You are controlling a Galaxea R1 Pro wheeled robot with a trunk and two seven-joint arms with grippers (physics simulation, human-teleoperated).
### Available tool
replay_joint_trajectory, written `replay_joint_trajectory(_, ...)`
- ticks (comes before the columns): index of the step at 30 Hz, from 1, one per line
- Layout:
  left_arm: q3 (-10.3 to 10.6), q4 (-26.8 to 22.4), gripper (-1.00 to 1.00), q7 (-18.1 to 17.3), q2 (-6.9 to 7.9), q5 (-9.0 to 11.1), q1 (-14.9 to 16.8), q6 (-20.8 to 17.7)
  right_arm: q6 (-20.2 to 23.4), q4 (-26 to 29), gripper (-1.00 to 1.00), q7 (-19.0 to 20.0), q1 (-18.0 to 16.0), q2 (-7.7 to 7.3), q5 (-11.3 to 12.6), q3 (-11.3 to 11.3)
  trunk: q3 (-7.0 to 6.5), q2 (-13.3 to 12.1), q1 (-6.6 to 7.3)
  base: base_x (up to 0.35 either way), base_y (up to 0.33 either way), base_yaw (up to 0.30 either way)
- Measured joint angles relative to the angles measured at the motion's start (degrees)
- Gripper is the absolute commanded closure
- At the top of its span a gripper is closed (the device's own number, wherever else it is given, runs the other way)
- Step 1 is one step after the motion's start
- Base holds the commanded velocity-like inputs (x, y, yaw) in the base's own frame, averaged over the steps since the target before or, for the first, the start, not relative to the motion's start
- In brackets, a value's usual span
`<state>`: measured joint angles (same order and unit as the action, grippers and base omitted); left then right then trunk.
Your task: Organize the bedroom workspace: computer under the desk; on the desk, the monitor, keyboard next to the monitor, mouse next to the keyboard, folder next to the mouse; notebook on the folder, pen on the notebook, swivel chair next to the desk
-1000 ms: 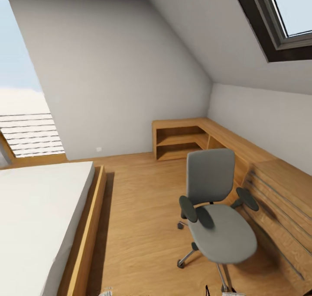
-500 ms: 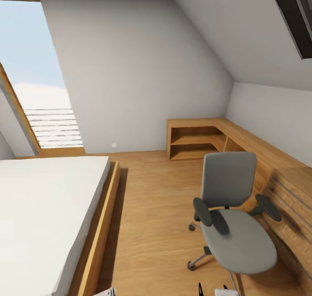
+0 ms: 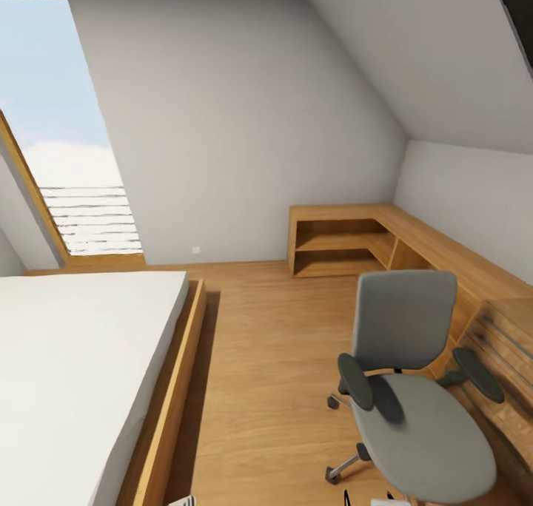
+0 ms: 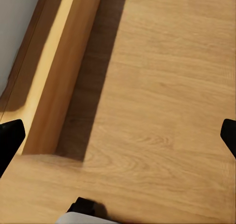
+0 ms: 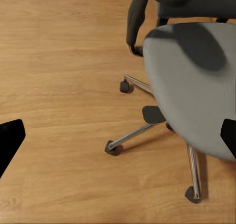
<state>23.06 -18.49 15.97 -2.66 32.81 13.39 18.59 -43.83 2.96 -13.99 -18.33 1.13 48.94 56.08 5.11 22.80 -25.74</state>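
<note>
Head view: an attic bedroom with a wooden floor (image 3: 274,358). The swivel chair (image 3: 414,410) occupies the lower right of the frame, its grey seat bare; no blue folder lies on it. The chair stands just beside a wooden dresser (image 3: 503,358) at the right edge, with its backrest toward a low wooden corner shelf unit (image 3: 340,240) at centre right. A bed (image 3: 81,373) with a white mattress in a wooden frame fills the lower left, and a tall window (image 3: 66,143) takes the upper left. The desk, monitor, keyboard, mouse, computer, notebook and pen are not identifiable in these frames.

Left wrist view: the left gripper (image 4: 118,135) hangs over bare floor beside the bed frame (image 4: 64,71), which runs through the upper left of the frame. Its two dark fingertips sit at the opposite side edges of the frame, wide apart, with nothing between them.

Right wrist view: the right gripper (image 5: 118,135) hangs over the floor in front of the chair, whose seat fills the right of the frame above the chrome star base (image 5: 162,130) and castors. Its fingertips likewise stand far apart and hold nothing.

Progress, as a judgement: no arranged workspace is visible, so nothing can be confirmed as done. With both grippers empty and the robot facing the chair, every placement on the desk and the positioning of the chair appear to remain.
</note>
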Motion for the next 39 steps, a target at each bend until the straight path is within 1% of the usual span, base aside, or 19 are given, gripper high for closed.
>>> replay_joint_trajectory(6, 0.00, 0.08, -1.00, -0.03, 0.00, 0.00, 0.00, 0.01, -0.01, 0.00, -1.00, 0.01, 0.00, 0.04, 0.02, 0.01, 0.00, 0.00, 0.00, 0.076, 0.000, 0.000)
replay_joint_trajectory(15, 0.01, 0.12, -1.00, -0.04, 0.00, 0.00, 0.00, 0.01, -0.23, 0.02, -1.00, 0.09, 0.00, 0.33, -0.14, 0.06, 0.00, 0.00, 0.00, 0.178, 0.000, 0.000)
replay_joint_trajectory(18, 0.01, 0.21, -1.00, -0.03, 0.00, -0.03, 0.00, 0.01, -0.19, 0.03, -1.00, 0.04, 0.00, 0.33, -0.12, 0.05, 0.00, 0.00, -0.01, 0.038, 0.000, 0.000)
replay_joint_trajectory(23, 0.03, 0.46, -1.00, -0.02, 0.00, 0.00, 0.00, 0.01, -0.16, 0.01, -1.00, 0.01, 0.00, 0.44, -0.02, 0.04, 0.00, 0.00, -0.01, 0.001, 0.000, 0.127)
replay_joint_trajectory(32, 0.03, 0.47, -1.00, -0.03, 0.00, 0.00, 0.00, 0.01, 0.22, 0.01, -1.00, 0.01, 0.00, 0.44, -0.05, 0.04, 0.00, 0.00, -0.01, 0.007, 0.000, 0.010)
replay_joint_trajectory(39, 0.01, 0.47, -1.00, -0.02, 0.00, 0.00, 0.00, 0.02, 0.29, 0.03, -1.00, 0.01, 0.00, 0.44, -0.02, 0.04, 0.00, 0.00, -0.01, 0.015, 0.200, 0.000)
